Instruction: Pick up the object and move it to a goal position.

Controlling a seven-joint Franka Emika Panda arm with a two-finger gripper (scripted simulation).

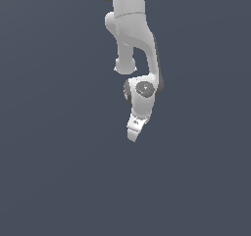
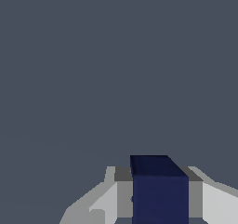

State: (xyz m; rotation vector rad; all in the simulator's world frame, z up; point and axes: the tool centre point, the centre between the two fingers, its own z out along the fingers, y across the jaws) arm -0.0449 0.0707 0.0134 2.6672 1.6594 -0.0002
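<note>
Gripping cube (image 2: 160,195) — fingers (image 2: 214,204) flush against both sides.

Plain slate-grey surface (image 1: 54,181), uniform, matte

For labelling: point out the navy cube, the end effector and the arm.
navy cube (image 2: 160,197): wrist view, its front face.
end effector (image 1: 132,136): exterior view, its fingertip end.
arm (image 1: 128,5): exterior view, its upper white link.

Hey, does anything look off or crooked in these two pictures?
Nothing stands out. In the wrist view the dark navy cube sits squarely between the fingers of the hand, apparently gripped. In the exterior view the cube itself cannot be made out.
</note>
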